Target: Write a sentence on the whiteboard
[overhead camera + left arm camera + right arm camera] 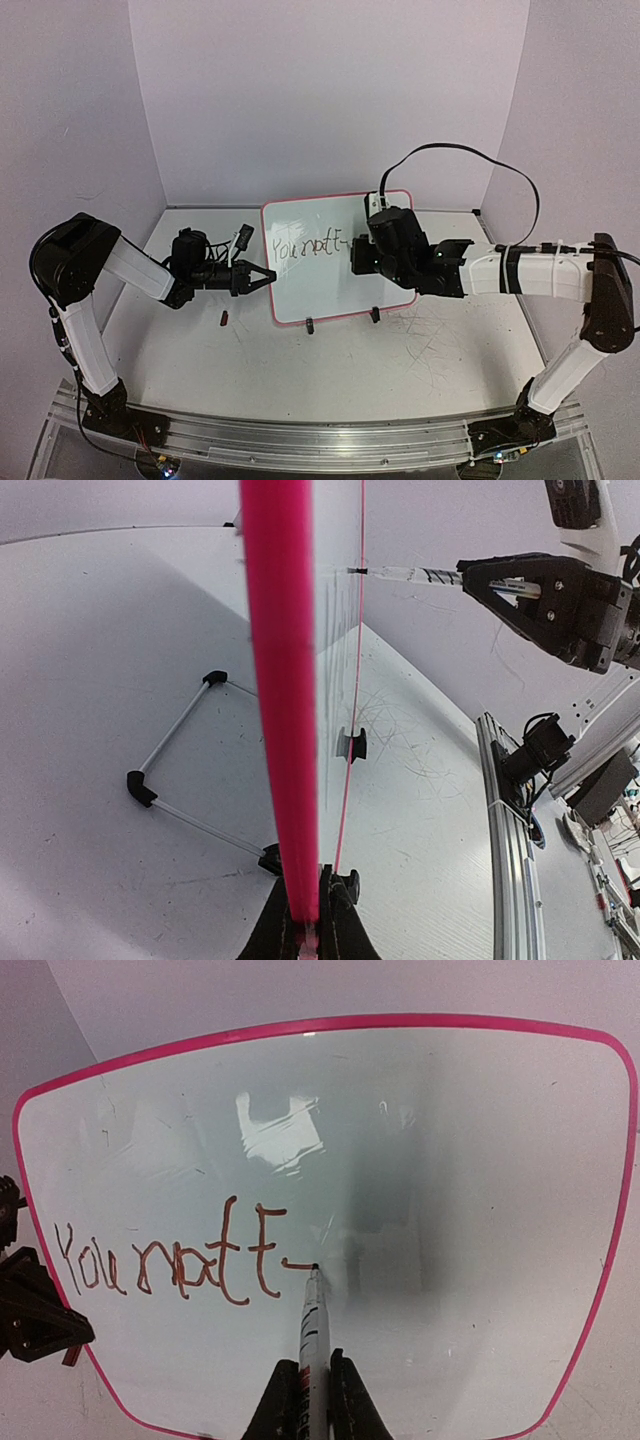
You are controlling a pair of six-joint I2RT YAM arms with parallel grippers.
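Pink-rimmed and upright, the whiteboard stands on the table at the middle of the overhead view, on two small black feet. The left gripper is clenched on its left edge, low down. In the left wrist view the fingers pinch the pink rim at the bottom of the frame. That view meets the board edge-on, so none of the writing can be read there.

The sentence sits in the lower left of the right wrist view. It is reddish-brown scrawl reading roughly "You nott E", with a short dash after it, and it covers only the left half of the board. The right gripper grips a marker, whose tip touches the board at the end of that dash.

Overhead, the right arm's wrist covers the marker. The board's lower edge is cut off in the right wrist view.

A small dark reddish thing lies on the table below the left gripper, too small to make out. A thin wire frame with black corners shows left of the rim in the left wrist view.
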